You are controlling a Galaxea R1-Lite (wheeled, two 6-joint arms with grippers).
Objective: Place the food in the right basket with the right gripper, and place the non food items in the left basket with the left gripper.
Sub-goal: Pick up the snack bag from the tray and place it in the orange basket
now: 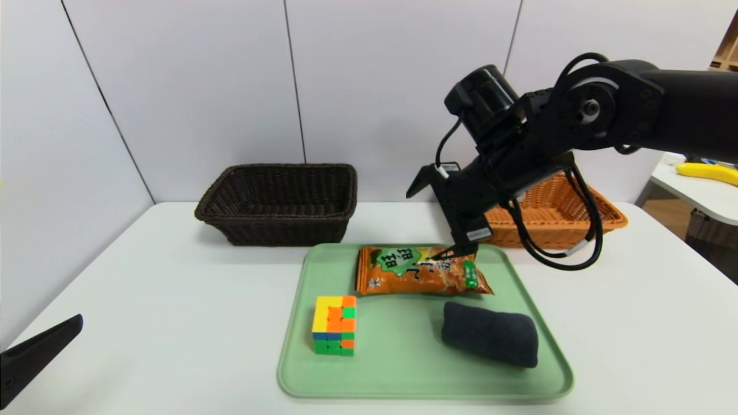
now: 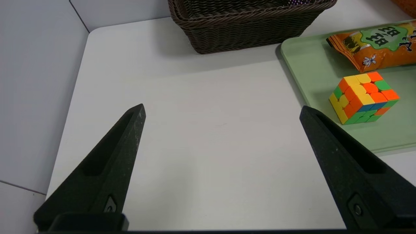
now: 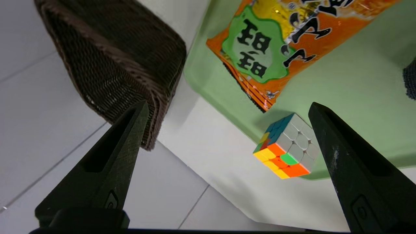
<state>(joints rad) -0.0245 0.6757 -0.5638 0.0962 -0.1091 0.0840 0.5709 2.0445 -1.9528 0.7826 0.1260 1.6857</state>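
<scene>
On the green tray [image 1: 403,374] lie an orange snack bag [image 1: 421,271], a colourful puzzle cube [image 1: 334,325] and a dark folded cloth [image 1: 490,334]. The dark brown left basket [image 1: 277,202] and the orange right basket [image 1: 553,216] stand behind the tray. My right gripper [image 1: 421,226] hangs open just above the far edge of the snack bag, holding nothing. In the right wrist view the bag [image 3: 276,42] and the cube [image 3: 286,149] lie beyond the right gripper [image 3: 228,104]. My left gripper [image 2: 222,109] is open over bare table at the near left, left of the cube [image 2: 364,97].
The white table [image 1: 144,300] meets grey wall panels at the back. A side table at the far right carries a banana [image 1: 706,172]. The right arm's cables [image 1: 553,253] hang in front of the orange basket.
</scene>
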